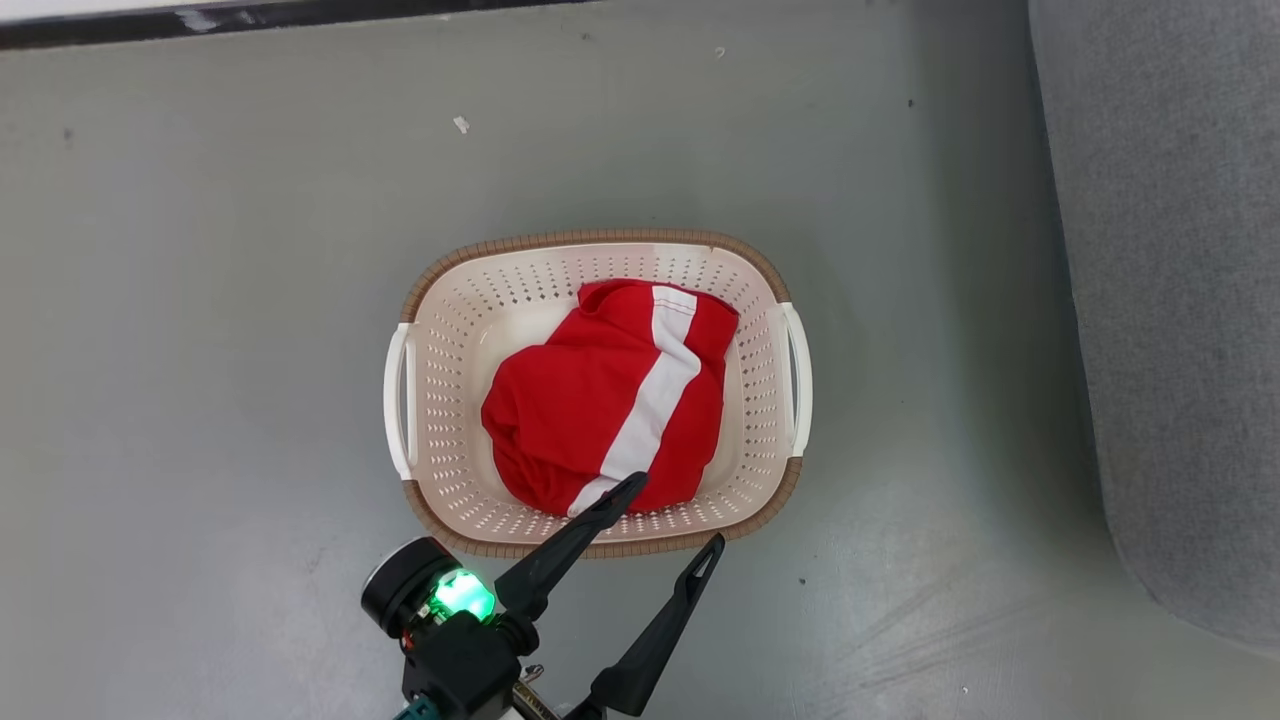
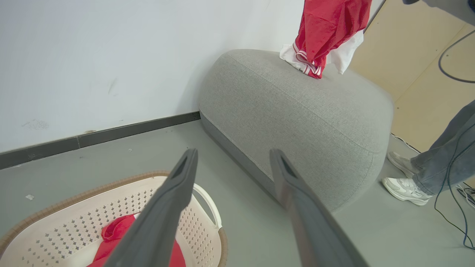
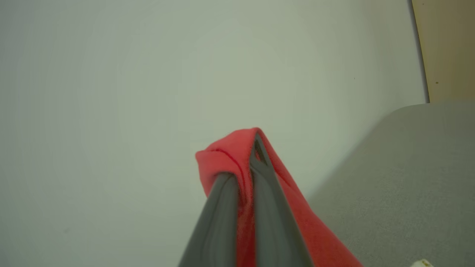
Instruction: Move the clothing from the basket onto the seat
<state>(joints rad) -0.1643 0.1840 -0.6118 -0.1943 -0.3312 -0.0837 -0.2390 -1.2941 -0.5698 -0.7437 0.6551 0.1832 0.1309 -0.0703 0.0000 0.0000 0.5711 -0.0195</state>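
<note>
No legible text or numbers anywhere.

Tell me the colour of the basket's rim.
Brown, with a woven look; the head view shows the rim best.

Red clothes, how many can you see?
2. The red garment with a white stripe lies in the basket. The other red garment hangs from the right gripper, its lower end at the sofa's top. More may hide beneath the striped one.

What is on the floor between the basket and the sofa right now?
Nothing. In the head view the grey floor between the basket and the sofa is bare, with no garment dropped there.
</note>
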